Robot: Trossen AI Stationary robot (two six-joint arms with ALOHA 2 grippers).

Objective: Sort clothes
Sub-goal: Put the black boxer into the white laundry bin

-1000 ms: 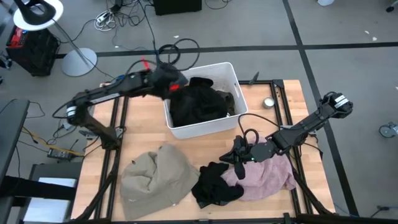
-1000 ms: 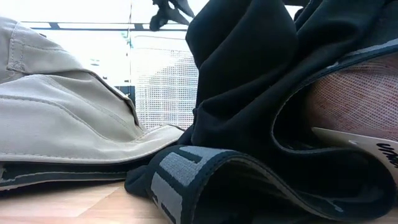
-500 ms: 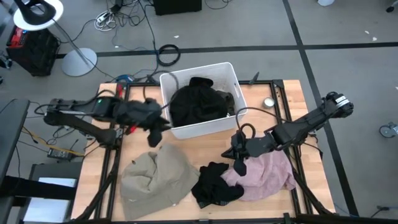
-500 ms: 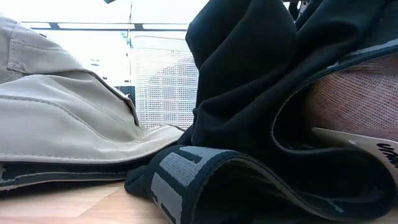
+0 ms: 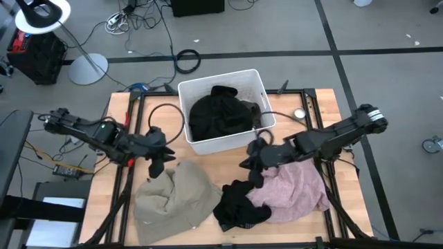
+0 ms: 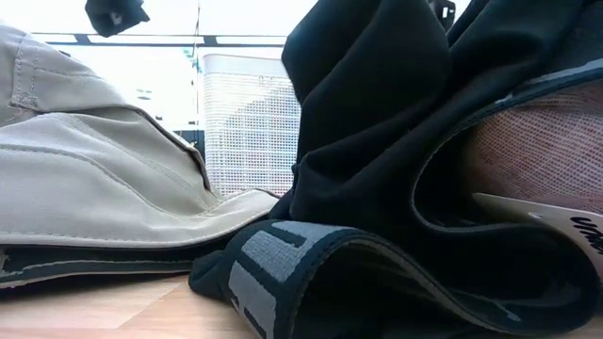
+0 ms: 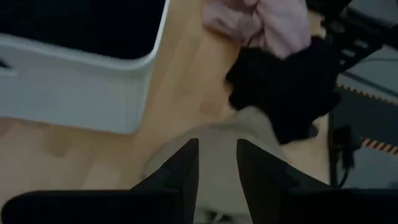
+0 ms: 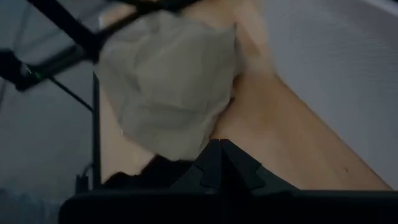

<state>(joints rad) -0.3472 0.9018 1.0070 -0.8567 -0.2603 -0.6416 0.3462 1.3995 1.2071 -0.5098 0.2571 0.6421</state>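
Observation:
The large beige garment [image 5: 173,197] lies crumpled on the table's near left. My left gripper [image 5: 159,164] is open and empty well above its far edge [image 7: 217,155]. A black garment [image 5: 239,206] lies at the near middle, overlapping the pink garment [image 5: 297,194] on the near right. My right gripper [image 5: 250,169] is shut and empty above the table, between the white bin [image 5: 228,144] and the black garment. Another black garment [image 5: 218,114] fills the bin, with a little olive-green cloth [image 5: 257,112] at its right wall. The teal-blue garment is out of view.
The white bin stands at the table's far middle, its near wall close to both grippers. A small round object [image 5: 299,113] lies on the far right. Bare wood [image 5: 221,166] shows between bin and clothes. In the low view the black garment [image 6: 377,141] fills the foreground.
My left gripper has swung from above the bin's far left corner toward the table's left and near edges, then come down over the beige garment's far edge. My right gripper has moved a little toward the table's left and far edges, off the pink garment. The clothes have not moved.

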